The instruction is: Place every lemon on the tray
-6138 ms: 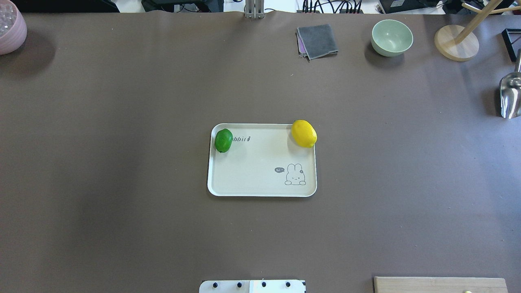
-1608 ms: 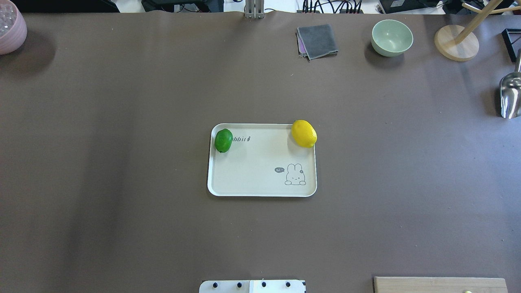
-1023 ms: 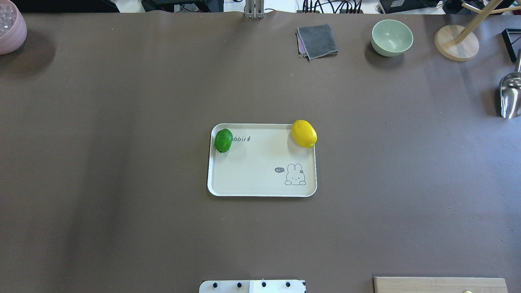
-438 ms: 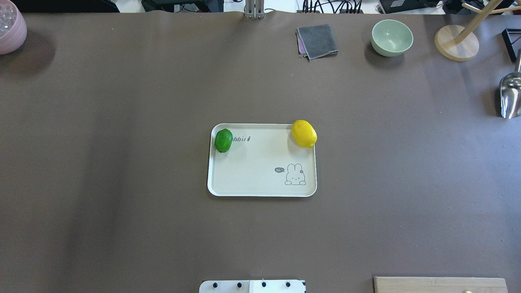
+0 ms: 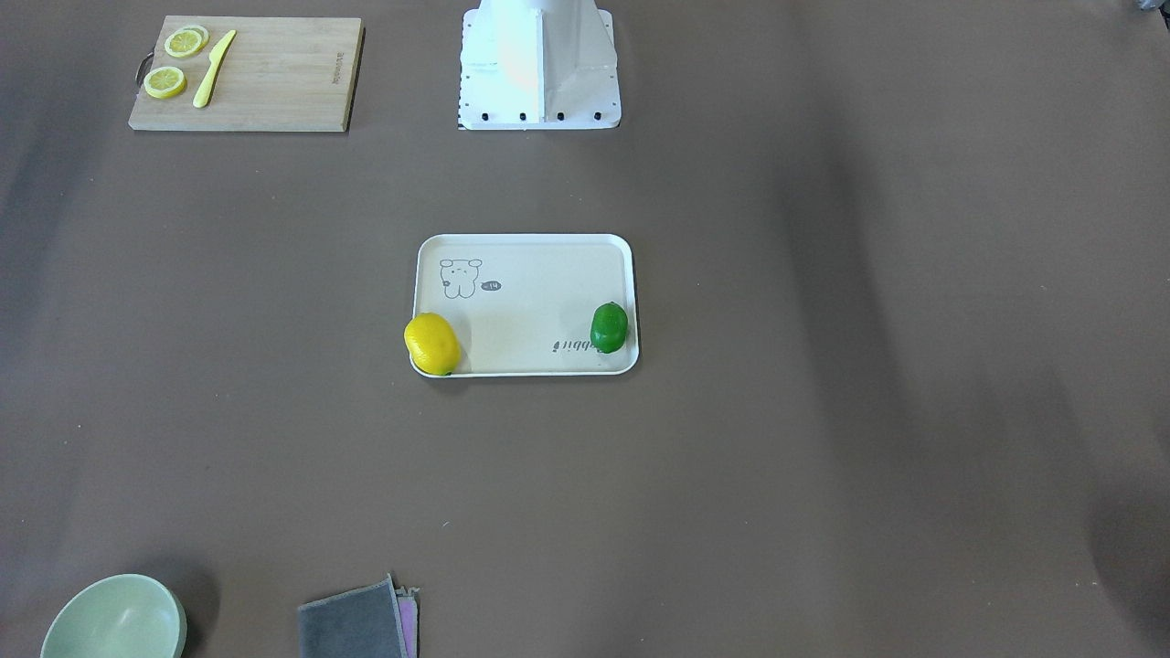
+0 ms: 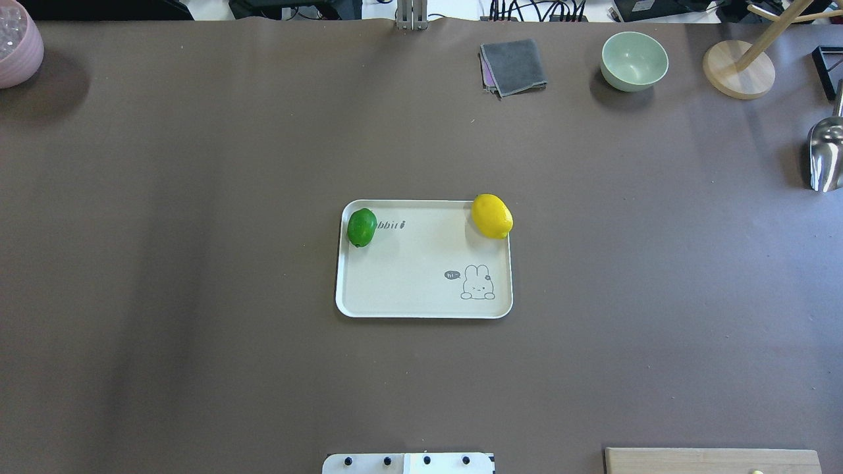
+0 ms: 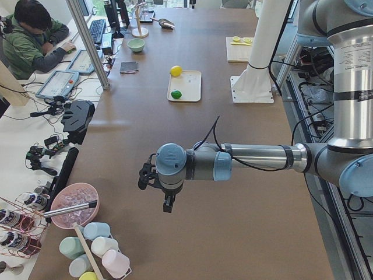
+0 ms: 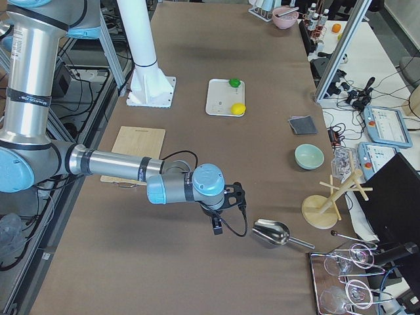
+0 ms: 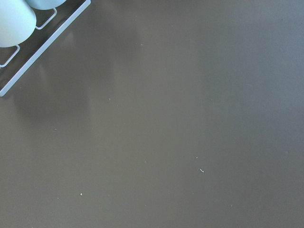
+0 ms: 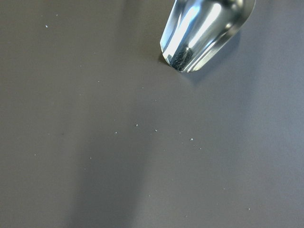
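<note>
The cream tray (image 6: 415,276) with the rabbit drawing lies at the table's middle. The green lemon (image 6: 361,227) rests inside its far left corner. The yellow lemon (image 6: 492,216) sits at its far right corner, over the rim. Both also show in the front-facing view, green lemon (image 5: 609,327) and yellow lemon (image 5: 431,344) on the tray (image 5: 530,311). My left gripper (image 7: 166,204) hangs far off at the table's left end and my right gripper (image 8: 216,228) at the right end. Both show only in side views, so I cannot tell whether they are open or shut.
A wooden cutting board (image 5: 247,73) with lemon slices (image 5: 165,82) and a yellow knife lies near the base. A green bowl (image 6: 633,60), grey cloth (image 6: 514,66), wooden stand (image 6: 737,69), metal scoop (image 6: 824,155) and pink bowl (image 6: 16,46) line the table's edges.
</note>
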Controlling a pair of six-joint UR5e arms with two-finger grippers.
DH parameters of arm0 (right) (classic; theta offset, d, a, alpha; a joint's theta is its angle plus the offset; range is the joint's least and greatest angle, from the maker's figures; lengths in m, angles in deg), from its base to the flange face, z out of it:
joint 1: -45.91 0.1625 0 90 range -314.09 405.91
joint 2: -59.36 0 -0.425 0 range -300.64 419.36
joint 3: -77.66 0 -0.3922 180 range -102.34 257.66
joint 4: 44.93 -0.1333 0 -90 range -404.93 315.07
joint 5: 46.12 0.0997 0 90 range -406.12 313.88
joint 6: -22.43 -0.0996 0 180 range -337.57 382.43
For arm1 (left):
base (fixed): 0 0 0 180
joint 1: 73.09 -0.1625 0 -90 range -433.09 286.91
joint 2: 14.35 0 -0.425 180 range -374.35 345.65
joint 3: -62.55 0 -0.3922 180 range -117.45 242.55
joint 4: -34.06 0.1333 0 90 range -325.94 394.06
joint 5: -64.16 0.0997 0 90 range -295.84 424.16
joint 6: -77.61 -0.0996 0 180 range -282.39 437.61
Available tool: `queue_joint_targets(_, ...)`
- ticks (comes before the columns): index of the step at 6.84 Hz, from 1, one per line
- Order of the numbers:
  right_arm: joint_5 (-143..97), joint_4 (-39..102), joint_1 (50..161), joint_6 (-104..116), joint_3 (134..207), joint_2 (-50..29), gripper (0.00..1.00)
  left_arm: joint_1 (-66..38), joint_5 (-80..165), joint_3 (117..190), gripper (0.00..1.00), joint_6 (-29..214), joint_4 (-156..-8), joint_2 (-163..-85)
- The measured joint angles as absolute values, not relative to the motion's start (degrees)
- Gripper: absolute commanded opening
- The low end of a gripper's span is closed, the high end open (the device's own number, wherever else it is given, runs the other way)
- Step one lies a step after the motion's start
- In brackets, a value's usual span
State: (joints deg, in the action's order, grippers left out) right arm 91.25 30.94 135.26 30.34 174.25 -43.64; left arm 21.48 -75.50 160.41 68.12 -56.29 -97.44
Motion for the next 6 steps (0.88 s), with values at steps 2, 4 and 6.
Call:
queue_joint_targets(2,91.25,30.44,135.08,30.34,174.25,-43.8,1.0,21.48,-75.5,160.39,0.98,68.12,-56.29,-97.18)
queue_joint_targets(4,91.31,30.32,134.98,30.34,174.25,-43.94,1.0,21.48,-75.5,160.44,0.98,68.12,-56.29,-97.05)
queue_joint_targets(6,91.34,30.3,134.85,30.34,174.25,-44.04,1.0,21.48,-75.52,160.52,0.98,68.1,-56.31,-96.81)
